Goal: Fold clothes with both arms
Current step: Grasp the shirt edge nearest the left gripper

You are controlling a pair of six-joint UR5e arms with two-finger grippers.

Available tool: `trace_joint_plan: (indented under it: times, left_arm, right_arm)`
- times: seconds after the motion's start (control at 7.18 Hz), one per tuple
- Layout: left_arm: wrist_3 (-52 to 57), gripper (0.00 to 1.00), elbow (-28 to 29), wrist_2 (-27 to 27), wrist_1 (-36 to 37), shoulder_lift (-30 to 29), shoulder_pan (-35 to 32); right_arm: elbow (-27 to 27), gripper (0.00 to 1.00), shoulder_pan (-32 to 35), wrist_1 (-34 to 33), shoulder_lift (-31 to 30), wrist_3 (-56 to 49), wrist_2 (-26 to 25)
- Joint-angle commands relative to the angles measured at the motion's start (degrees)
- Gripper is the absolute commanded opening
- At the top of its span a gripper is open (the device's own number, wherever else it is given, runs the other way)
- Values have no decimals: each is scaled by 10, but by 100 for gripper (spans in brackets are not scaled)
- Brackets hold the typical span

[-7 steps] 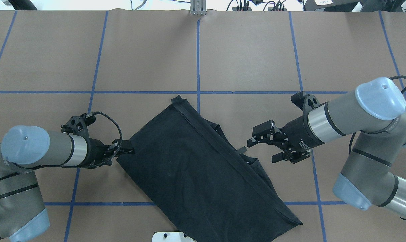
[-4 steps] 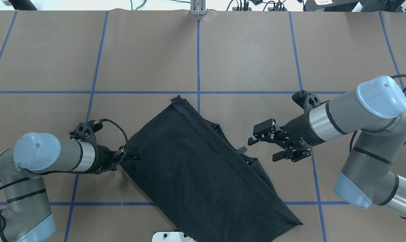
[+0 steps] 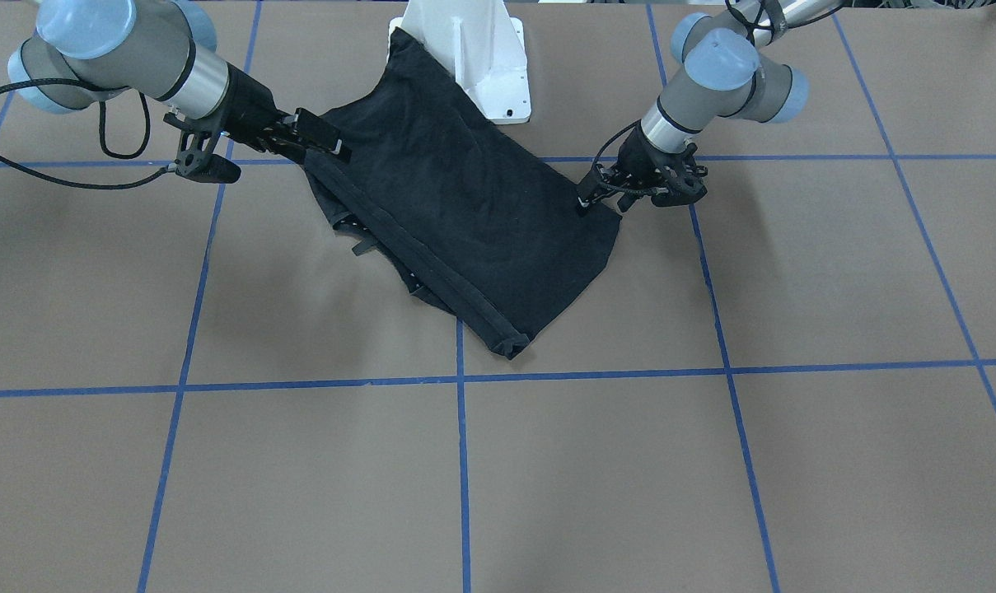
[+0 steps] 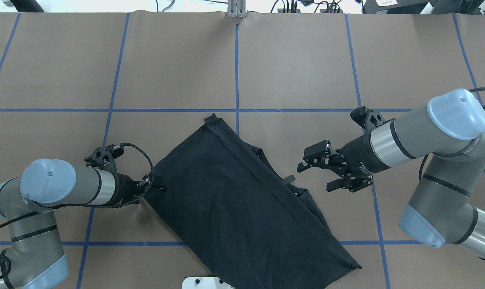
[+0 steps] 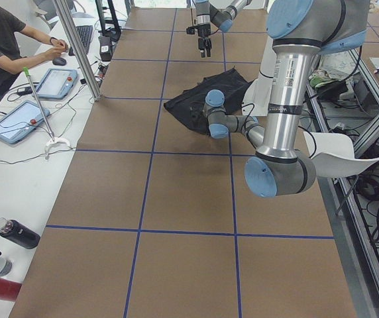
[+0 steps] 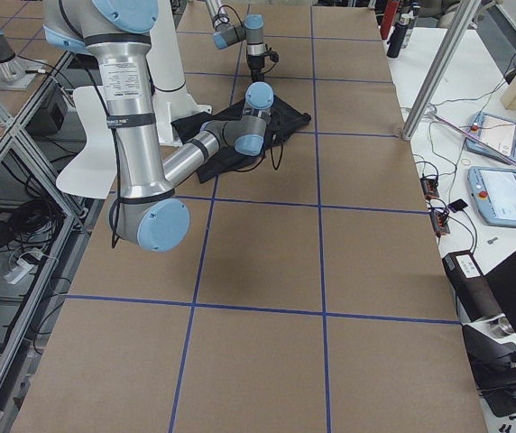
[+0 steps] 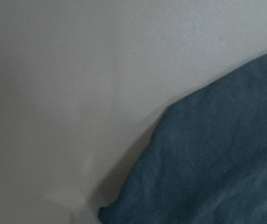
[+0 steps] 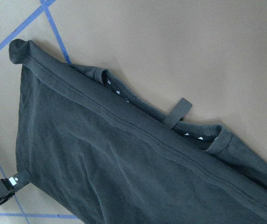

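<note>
The black T-shirt [image 4: 242, 200] lies folded on the brown table, slanting from the middle toward the near edge. Only plain black shows and the logo is hidden. It also shows in the front view [image 3: 465, 206]. Its collar [image 8: 189, 133] and a small tab face my right gripper. My left gripper [image 4: 161, 187] is low at the shirt's left corner and still open at the edge; it also shows in the front view [image 3: 584, 202]. My right gripper [image 4: 314, 177] is open and empty, above the table just right of the collar. The left wrist view shows only cloth [image 7: 217, 163] and bare table.
The white pedestal base [image 3: 481, 74] stands at the near table edge, and the shirt's near end lies against it. Blue tape lines [image 4: 237, 72] grid the table. An operator [image 5: 4, 40] sits at a side desk with tablets, beyond the table.
My left arm moved only slightly, its gripper still open at the shirt's left corner, which stayed in place. My right gripper stayed open and barely moved.
</note>
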Motion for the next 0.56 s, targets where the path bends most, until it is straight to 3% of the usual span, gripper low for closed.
trace_joint_plan:
  times: [0.0, 0.42]
  left_arm:
    - [0, 88, 1, 1, 0, -2, 0]
    - [0, 77, 2, 1, 0, -2, 0]
  right_arm:
    - [1, 100, 3, 0, -1, 1, 4]
    - [2, 100, 7, 0, -1, 1, 7]
